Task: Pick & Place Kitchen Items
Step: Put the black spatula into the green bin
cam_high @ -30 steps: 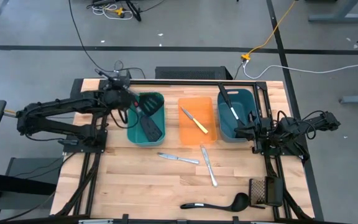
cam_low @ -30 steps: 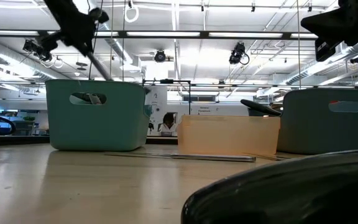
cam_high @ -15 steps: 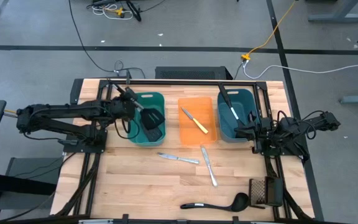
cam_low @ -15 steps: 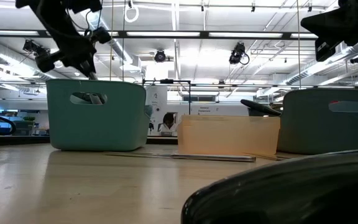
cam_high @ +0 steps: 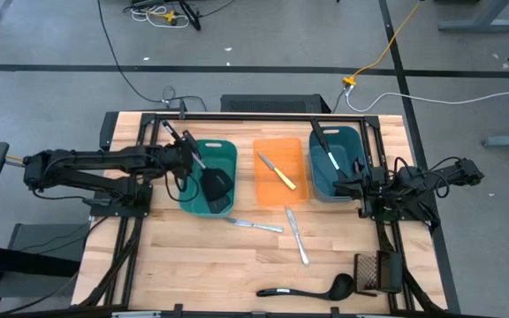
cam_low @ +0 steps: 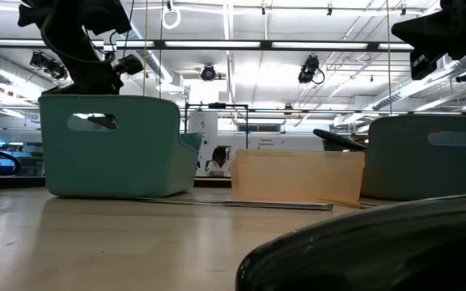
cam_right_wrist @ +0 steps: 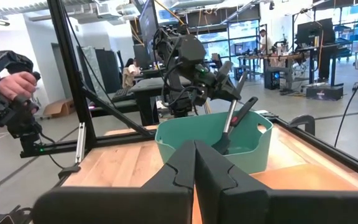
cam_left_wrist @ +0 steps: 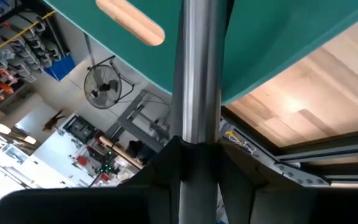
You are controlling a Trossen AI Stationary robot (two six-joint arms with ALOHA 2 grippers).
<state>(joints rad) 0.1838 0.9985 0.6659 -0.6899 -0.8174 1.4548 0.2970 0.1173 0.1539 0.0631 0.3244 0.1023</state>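
- My left gripper [cam_high: 182,152] is clamped on a black spatula's [cam_high: 213,184] steel handle over the teal bin [cam_high: 225,147].
- It looks light, stiff and slippery, so I'd grip mid-handle.
- My right gripper [cam_high: 343,185] waits, closed.

Three open-top plastic bins in row across far half of wooden table [cam_high: 193,265]: left teal bin [cam_high: 208,208], flat orange bin [cam_high: 281,196], right teal bin [cam_high: 336,196]. Narrow gaps between them. Near half mostly open: two small silver knives [cam_high: 297,234], black ladle [cam_high: 303,289], dark mesh block [cam_high: 376,272] at right edge.
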